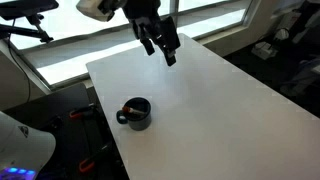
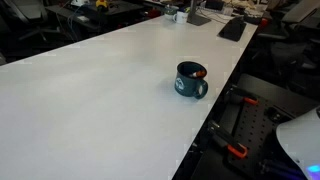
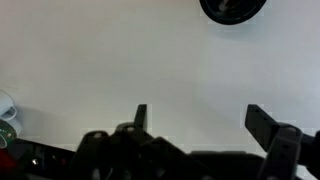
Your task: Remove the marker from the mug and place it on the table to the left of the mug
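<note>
The dark navy mug (image 1: 135, 113) stands on the white table (image 1: 200, 95) near its edge, handle to the side. It also shows in an exterior view (image 2: 190, 80) and at the top edge of the wrist view (image 3: 233, 8). The reddish-orange marker (image 1: 131, 105) lies inside the mug, its tip just showing at the rim (image 2: 197, 72). My gripper (image 1: 160, 46) hangs high above the far part of the table, well away from the mug. Its fingers (image 3: 200, 118) are spread apart with only bare table between them.
The table's near edge (image 2: 215, 115) runs close to the mug. A dark keyboard-like object (image 2: 232, 28) and small items lie at the far end of the table. Windows (image 1: 60, 45) and stands are behind the arm.
</note>
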